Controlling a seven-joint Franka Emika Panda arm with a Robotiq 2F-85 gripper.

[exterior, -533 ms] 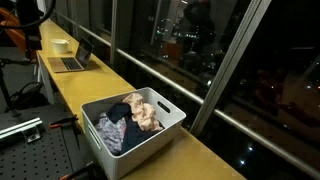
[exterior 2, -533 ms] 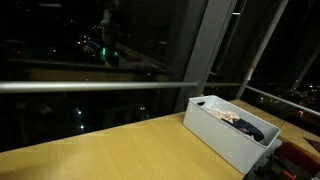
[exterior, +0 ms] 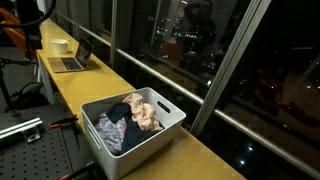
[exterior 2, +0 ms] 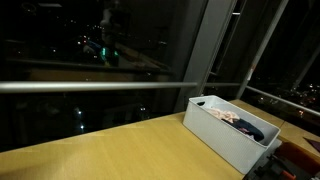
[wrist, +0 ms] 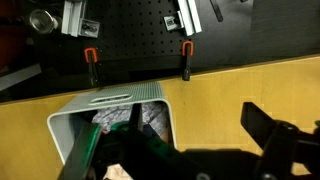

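while the gripper (wrist: 200, 150) hangs spread (empty), the clothes bin (wrist: 108, 98) lies with its long axis across the counter (wrist: 250, 85), unmoved since earlier.

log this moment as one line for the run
tool: open | nearest: white bin | in bin: crumpled clothes | bin on: wooden counter | further along counter: laptop

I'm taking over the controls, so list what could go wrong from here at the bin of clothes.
Wrist view: the open jaws hang one over the white bin, one over bare counter; lowering straight could strike its wall.
The clothes lie tangled in a heap, so one pinch may drag several.
The bin sits near the counter's edge; a shove might tip it off.
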